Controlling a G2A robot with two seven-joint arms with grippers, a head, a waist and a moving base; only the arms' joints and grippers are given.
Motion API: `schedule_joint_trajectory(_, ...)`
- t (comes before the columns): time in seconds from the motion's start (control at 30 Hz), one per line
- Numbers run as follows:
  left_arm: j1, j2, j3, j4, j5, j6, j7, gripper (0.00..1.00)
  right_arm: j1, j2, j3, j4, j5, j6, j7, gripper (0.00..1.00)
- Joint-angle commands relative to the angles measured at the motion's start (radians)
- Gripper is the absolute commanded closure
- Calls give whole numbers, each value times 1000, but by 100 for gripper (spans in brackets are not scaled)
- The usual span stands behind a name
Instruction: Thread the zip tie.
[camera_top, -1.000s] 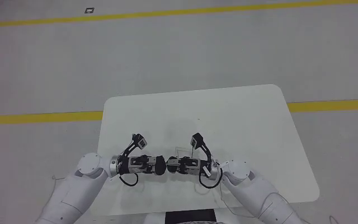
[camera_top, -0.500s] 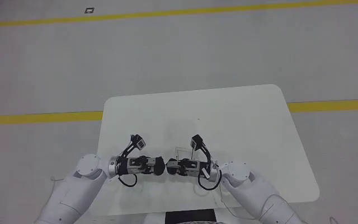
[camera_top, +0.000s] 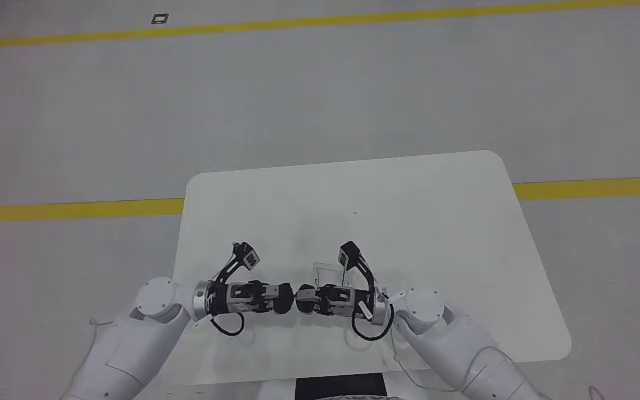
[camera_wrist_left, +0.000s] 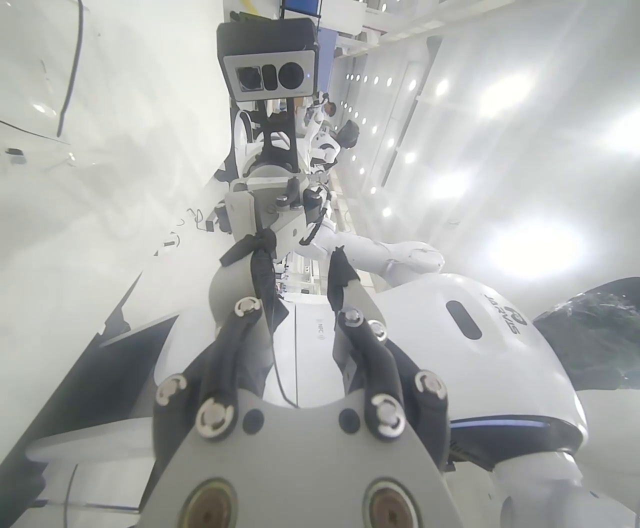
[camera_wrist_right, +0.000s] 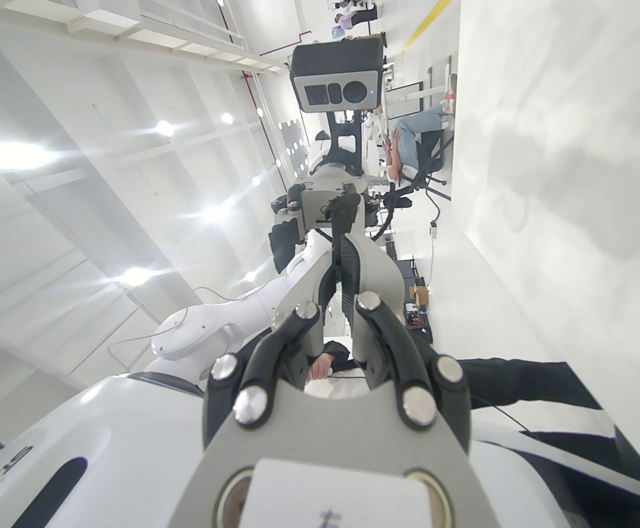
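Both arms meet tip to tip above the front part of the white table (camera_top: 430, 210). My left gripper (camera_top: 284, 296) is open: in its wrist view (camera_wrist_left: 300, 270) two black-covered fingertips (camera_wrist_left: 341, 276) stand well apart. My right gripper (camera_top: 301, 297) faces it, and in its own wrist view (camera_wrist_right: 342, 240) its fingers are pressed together. A thin dark strip runs along the seam between them; I cannot tell whether it is the zip tie. The right gripper's tip (camera_wrist_left: 265, 242) lies against one left finger. A faint pale loop (camera_top: 322, 269) lies on the table just behind the grippers.
The table's front edge (camera_top: 300, 378) runs close under both forearms. Its far half and right side are bare white surface. Beyond it, yellow lines (camera_top: 90, 210) cross the grey floor.
Both wrists have shifted slightly left and toward the table's front edge, and the two grippers have closed in on each other a little.
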Motion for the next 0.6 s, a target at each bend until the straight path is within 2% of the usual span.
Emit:
schedule_joint_trajectory(0.0, -2, 0, 3, 2, 2, 1, 2, 80, -1, 1, 2, -1, 0, 0, 0, 100)
schedule_joint_trajectory(0.57, -23, -3, 30, 16, 7, 9, 10, 89, -11, 8, 11, -17, 3, -6, 9, 100)
